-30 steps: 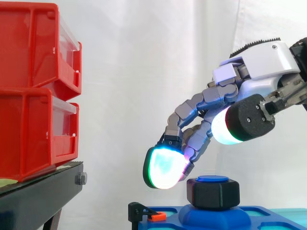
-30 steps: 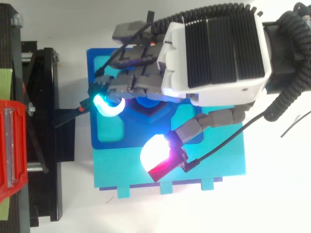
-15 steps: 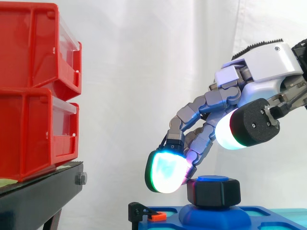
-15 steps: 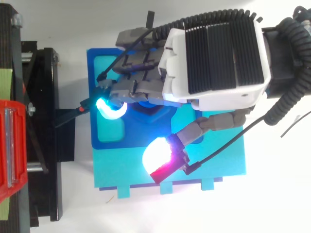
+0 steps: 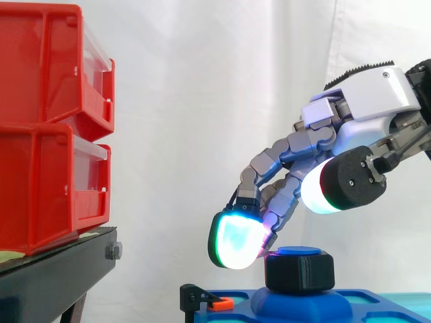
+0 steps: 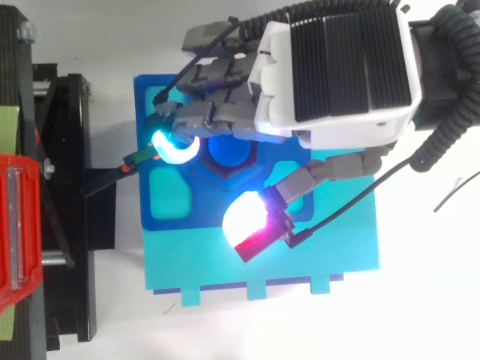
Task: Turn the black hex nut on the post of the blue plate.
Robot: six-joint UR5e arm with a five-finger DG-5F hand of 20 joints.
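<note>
Hand [image 5: 363, 114] hovers over the black hex nut [image 5: 298, 271], which sits on the blue post [image 6: 225, 152] at the middle of the blue plate [image 6: 144, 105]. Fingers are bent but spread, nothing pinched. Green-cyan fingertip [image 5: 236, 241] is just beside the nut's left edge, poss. touching, hard to tell. Thumb pad [image 5: 316, 192] is up and off the nut. Judging by this, no grip now, but the nut has turned a little, so the turn is under way. Count: 1 nut, 1 post, 1 plate, 2 stacked red bins [image 5: 47, 121], 1 black stand [image 5: 60, 269].

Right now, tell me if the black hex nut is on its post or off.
On. The black hex nut sits level around the blue plate's post, whose blue top shows above it.
</note>
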